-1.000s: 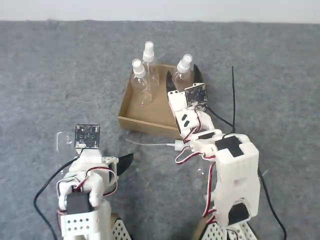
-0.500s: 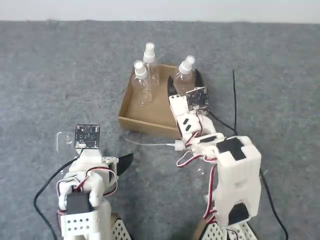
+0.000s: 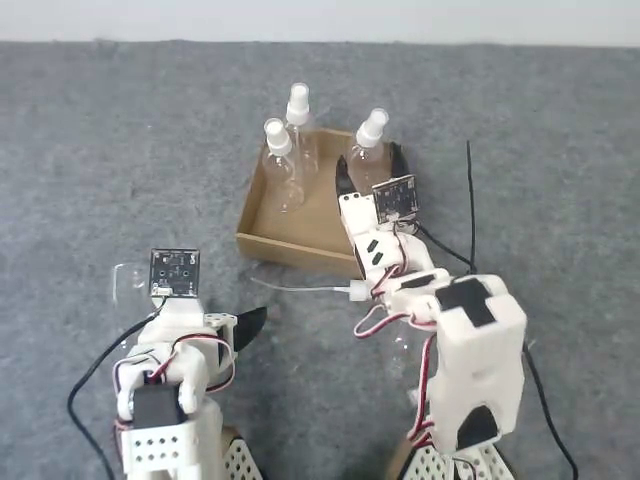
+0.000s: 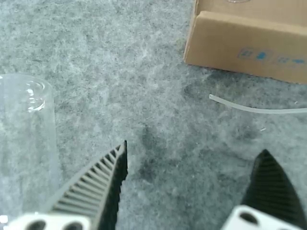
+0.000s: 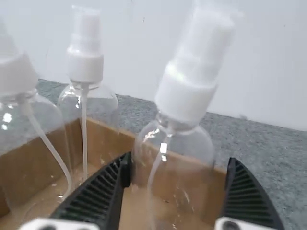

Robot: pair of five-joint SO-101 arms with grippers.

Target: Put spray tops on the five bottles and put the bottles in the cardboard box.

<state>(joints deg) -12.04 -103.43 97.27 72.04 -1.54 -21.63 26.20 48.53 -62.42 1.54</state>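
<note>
The cardboard box (image 3: 262,225) holds three clear bottles with white spray tops (image 3: 278,163) (image 3: 300,120) (image 3: 368,150). My right gripper (image 3: 370,170) is open, its black fingers on either side of the right-hand bottle (image 5: 175,158) without pressing on it; the bottle stands in the box's far right corner. The other two capped bottles (image 5: 88,96) (image 5: 14,110) stand to the left of it. My left gripper (image 4: 192,149) is open low over the carpet. A topless clear bottle (image 4: 26,129) (image 3: 128,278) lies just beside it. A loose spray top (image 3: 356,290) with its thin tube (image 4: 254,109) lies in front of the box (image 4: 249,43).
Grey carpet covers the table. A black cable (image 3: 468,200) trails to the right of the box. Something clear (image 3: 403,347) lies partly hidden under the right arm. Open carpet lies left of the box and at the far right.
My right gripper has drawn back slightly toward its base, with its fingers still around the right-hand bottle. That bottle shifted a little. The left arm has stayed still.
</note>
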